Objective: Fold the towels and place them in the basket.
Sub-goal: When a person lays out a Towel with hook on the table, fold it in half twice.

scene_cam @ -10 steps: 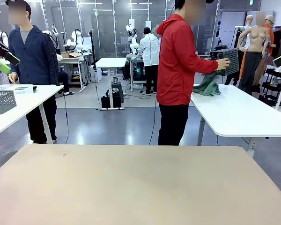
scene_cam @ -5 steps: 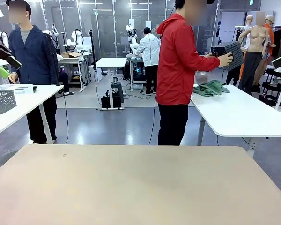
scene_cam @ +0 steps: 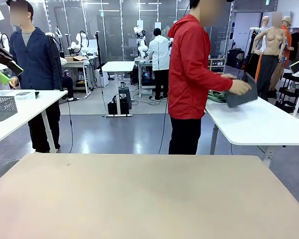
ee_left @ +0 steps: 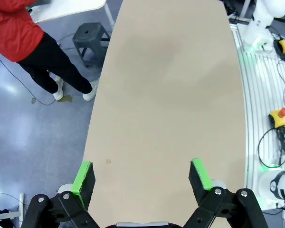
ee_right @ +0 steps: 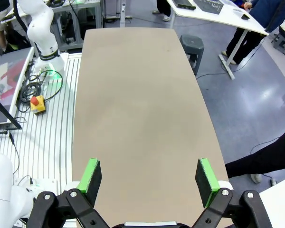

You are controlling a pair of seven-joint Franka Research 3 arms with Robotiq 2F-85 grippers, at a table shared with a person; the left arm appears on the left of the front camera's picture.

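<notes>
Basket (scene_cam: 245, 97) is gripped, tilted, by a person's hand (scene_cam: 237, 87) over the white table (scene_cam: 254, 124); green towel (scene_cam: 215, 96) is seen lying on that table just beside it; left gripper (ee_left: 141, 170) and right gripper (ee_right: 148, 166) are held spread wide, holding nothing, above the beige table (scene_cam: 149, 199).

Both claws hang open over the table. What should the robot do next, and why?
Probably wait. The left gripper and right gripper hang open over the beige table, while the green towel lies on the white table behind, where a person's hand holds the dark basket. Nothing looks within reach yet.
</notes>
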